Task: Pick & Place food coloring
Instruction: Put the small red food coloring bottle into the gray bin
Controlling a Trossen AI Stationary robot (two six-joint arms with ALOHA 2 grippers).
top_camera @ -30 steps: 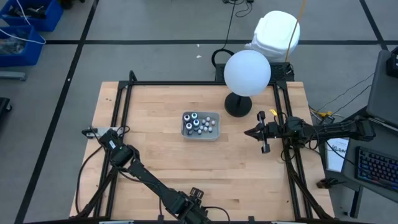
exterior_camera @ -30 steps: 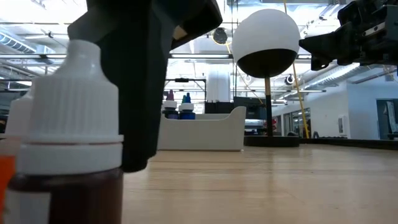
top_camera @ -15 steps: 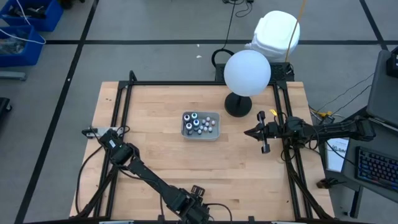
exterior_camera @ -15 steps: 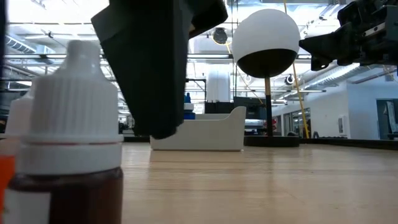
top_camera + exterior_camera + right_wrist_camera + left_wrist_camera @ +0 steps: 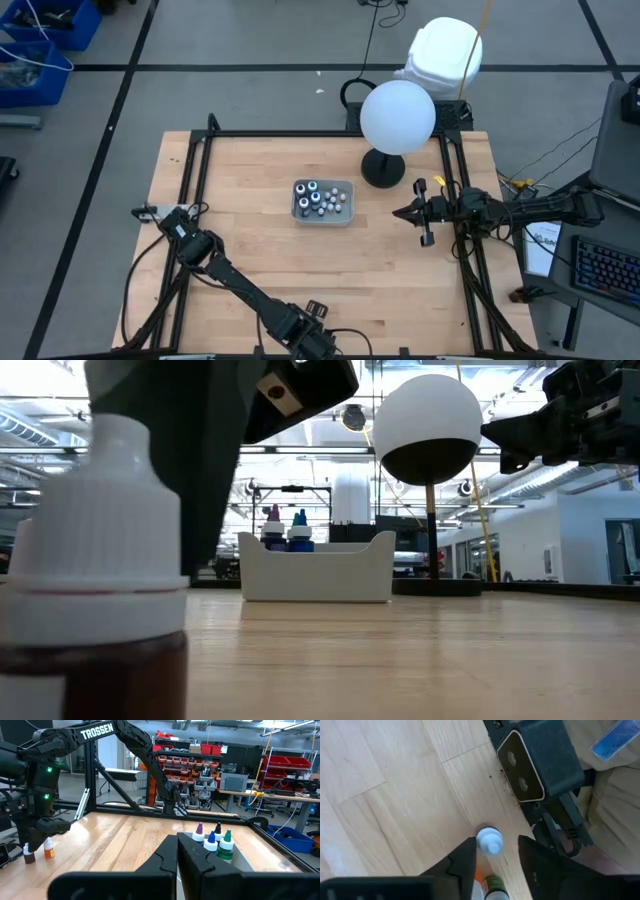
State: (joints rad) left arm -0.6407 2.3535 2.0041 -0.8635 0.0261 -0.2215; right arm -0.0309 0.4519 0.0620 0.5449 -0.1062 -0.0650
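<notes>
Left pincer (image 5: 492,857), near counter (image 5: 250,250) edge: fingers have narrowed from wide to either side of a white-capped bottle (image 5: 489,841) (contact unclear), so pickup looks imminent; tray (image 5: 323,203) at centre holds other bottles; right pincer (image 5: 179,851) shut, empty.

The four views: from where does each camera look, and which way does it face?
High: above, looking straight down; both arms, grey tray, white globe.
Low: at the table edge, looking level; white-capped bottle close, left gripper over it.
Left wrist: looking down on that bottle between its own fingers.
Right wrist: looking across the table; own shut fingers, left gripper far off.
Shared: the tray shows in high, low and right wrist.
</notes>
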